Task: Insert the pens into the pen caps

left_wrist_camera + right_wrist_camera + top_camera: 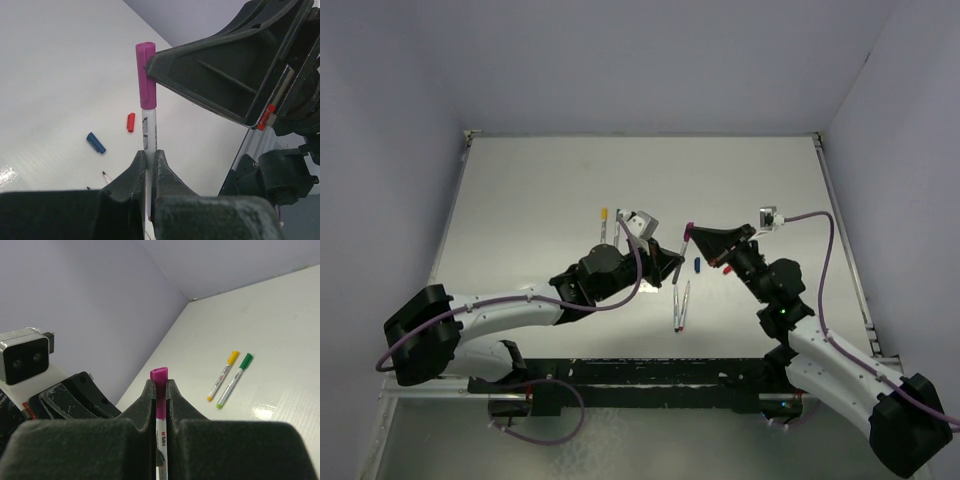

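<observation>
A whitish pen (150, 130) stands between my two grippers with the magenta cap (146, 75) on its upper end. My left gripper (149, 159) is shut on the pen's barrel; it also shows in the top view (672, 270). My right gripper (160, 386) is shut on the magenta cap (160, 376), seen from above (692, 234). A blue cap (96, 142) and a red cap (130, 122) lie loose on the table. Two uncapped pens (680, 305) lie side by side just in front of the grippers.
A yellow-capped pen (223, 375) and a green-capped pen (233, 380) lie side by side farther back on the white table (540, 200). The raised table edge (840, 220) runs along the right. Purple walls close in the back and sides.
</observation>
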Robot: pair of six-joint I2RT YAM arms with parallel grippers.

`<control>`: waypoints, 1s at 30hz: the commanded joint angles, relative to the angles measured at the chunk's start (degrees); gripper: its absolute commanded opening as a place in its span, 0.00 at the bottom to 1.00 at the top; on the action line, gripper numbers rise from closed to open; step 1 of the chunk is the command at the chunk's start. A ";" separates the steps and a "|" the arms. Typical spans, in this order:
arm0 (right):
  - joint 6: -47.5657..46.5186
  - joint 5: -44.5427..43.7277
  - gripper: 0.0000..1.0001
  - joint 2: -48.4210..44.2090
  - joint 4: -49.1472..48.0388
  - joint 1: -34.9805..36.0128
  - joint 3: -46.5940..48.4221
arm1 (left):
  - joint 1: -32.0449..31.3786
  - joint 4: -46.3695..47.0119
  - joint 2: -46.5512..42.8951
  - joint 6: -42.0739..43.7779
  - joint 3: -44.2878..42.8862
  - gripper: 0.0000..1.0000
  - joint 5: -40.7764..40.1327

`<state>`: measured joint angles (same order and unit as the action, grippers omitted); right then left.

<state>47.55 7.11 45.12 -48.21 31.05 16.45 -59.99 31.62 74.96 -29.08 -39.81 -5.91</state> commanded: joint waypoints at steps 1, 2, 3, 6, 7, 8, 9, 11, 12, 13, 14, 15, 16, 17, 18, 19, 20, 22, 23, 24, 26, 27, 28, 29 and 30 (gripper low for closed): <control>-1.10 6.87 0.00 0.34 7.10 0.68 -1.49 | 2.29 12.95 -0.77 1.15 -2.07 0.00 -0.09; -1.26 7.24 0.00 0.18 7.52 0.72 -1.72 | 2.51 14.35 -0.85 1.13 -1.55 0.00 -0.11; -1.45 7.70 0.00 0.13 7.75 0.81 -1.86 | 2.70 15.70 -0.91 1.21 -1.33 0.00 -0.26; -2.52 8.44 0.00 0.26 9.35 1.43 -1.75 | 3.53 18.90 -0.93 1.65 -1.02 0.00 -1.02; -2.88 8.32 0.00 0.39 10.12 1.87 -1.71 | 4.08 19.70 -0.83 1.61 -1.16 0.00 -0.80; -3.15 8.21 0.00 0.49 10.62 2.18 -1.61 | 4.69 20.25 -0.58 1.40 -1.49 0.00 -0.20; -3.40 7.92 0.00 0.69 11.26 2.56 -1.61 | 5.29 20.70 -0.37 1.11 -1.89 0.00 0.49; -4.23 7.19 0.00 1.17 12.67 3.60 -1.37 | 6.29 21.99 0.18 0.51 -2.54 0.00 1.87; -4.63 6.58 0.00 1.52 13.60 4.68 -1.26 | 6.74 22.59 0.37 0.39 -2.87 0.00 2.33; -5.09 5.92 0.00 1.81 14.32 5.52 -1.17 | 6.96 22.91 0.64 0.47 -3.28 0.00 2.55; -5.41 5.11 0.00 2.12 14.89 6.32 -1.09 | 7.24 22.91 0.68 0.55 -3.76 0.00 2.76; -5.64 4.32 0.00 2.50 15.55 7.15 -0.99 | 7.39 22.73 0.81 0.76 -4.24 0.00 2.84; -5.75 3.63 0.00 2.77 15.96 7.80 -0.94 | 7.62 22.70 0.87 0.84 -4.62 0.00 2.96; -5.80 3.19 0.00 3.12 16.13 8.28 -1.05 | 7.87 22.62 0.94 0.99 -5.00 0.00 3.20; -5.66 2.72 0.00 3.38 16.19 8.59 -1.12 | 8.07 22.46 0.90 1.11 -5.27 0.00 3.33; -5.51 2.39 0.00 3.52 16.13 8.83 -1.32 | 8.29 22.26 0.77 1.17 -5.43 0.00 3.36; -5.39 2.07 0.00 3.54 16.05 9.02 -1.52 | 8.42 22.06 0.59 1.38 -5.45 0.00 3.35; -5.07 1.02 0.00 3.13 15.89 9.04 -1.64 | 8.57 20.93 0.02 1.64 -5.32 0.00 3.21; -5.04 0.26 0.00 2.81 15.94 9.10 -1.58 | 8.57 20.31 -0.33 1.80 -5.16 0.00 3.19; -5.04 -0.94 0.00 2.51 15.96 9.08 -1.32 | 8.57 19.58 -0.61 1.83 -4.92 0.00 3.19; -4.61 -3.75 0.00 2.04 16.41 9.04 -0.73 | 8.58 18.08 -0.96 1.73 -4.27 0.00 3.25; -4.62 -4.84 0.00 1.80 16.20 9.03 -0.40 | 8.57 17.19 -1.00 1.48 -3.88 0.00 3.23; -4.64 -6.06 0.00 1.65 15.97 9.04 0.13 | 8.59 16.01 -0.93 0.97 -3.53 0.00 3.08; -4.92 -6.99 0.00 1.43 15.88 9.08 0.70 | 8.52 14.49 -0.86 0.32 -3.30 0.00 2.97; -5.77 -7.92 0.00 1.16 15.71 9.08 1.43 | 8.49 12.56 -0.68 -0.12 -2.95 0.00 2.70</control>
<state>42.24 -3.92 46.30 -42.39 37.63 17.23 -54.00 33.63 77.76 -28.86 -38.65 3.86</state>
